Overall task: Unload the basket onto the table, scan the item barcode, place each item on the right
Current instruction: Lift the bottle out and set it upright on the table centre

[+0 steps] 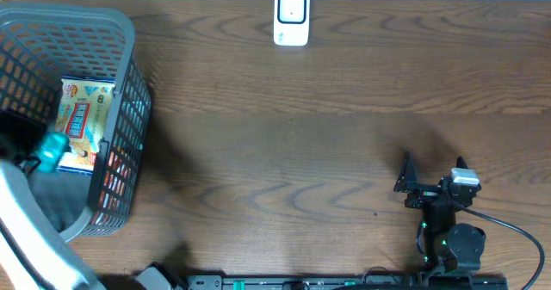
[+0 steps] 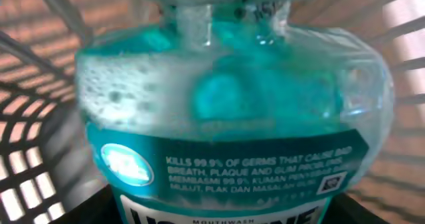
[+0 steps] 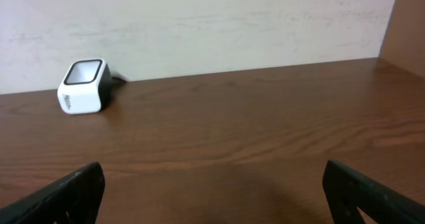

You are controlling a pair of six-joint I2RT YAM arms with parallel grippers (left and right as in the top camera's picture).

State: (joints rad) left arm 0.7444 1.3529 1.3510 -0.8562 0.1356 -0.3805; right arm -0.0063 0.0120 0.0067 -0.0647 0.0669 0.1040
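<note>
Left wrist view, nearest: mouthwash bottle [image 2: 226, 104] fills the frame. It holds teal liquid with froth at the shoulder. The label line "KILLS 99.9% OF GERMS" and a small QR square are legible only here.

Overhead: the same bottle is only a small teal patch inside the grey mesh basket [image 1: 129, 109] at the table's left end. Left gripper [image 1: 34, 158] is down in the basket, right by the bottle; clamped on it.

Basket contents: the bottle, plus a yellow, blue and orange packet [image 1: 82, 118] lying flat just beyond it. The packet shows only from overhead.

Right wrist view: right gripper [image 3: 212, 191] has its jaws wide apart, dark fingertips at the lower corners, with only wooden table [image 1: 301, 135] between them. From overhead it sits at the near right, well apart from the basket.

Far edge, centre: white scanner [image 3: 84, 86] against the wall. Its dark angled window is visible from the right wrist; overhead gives only its top face
</note>
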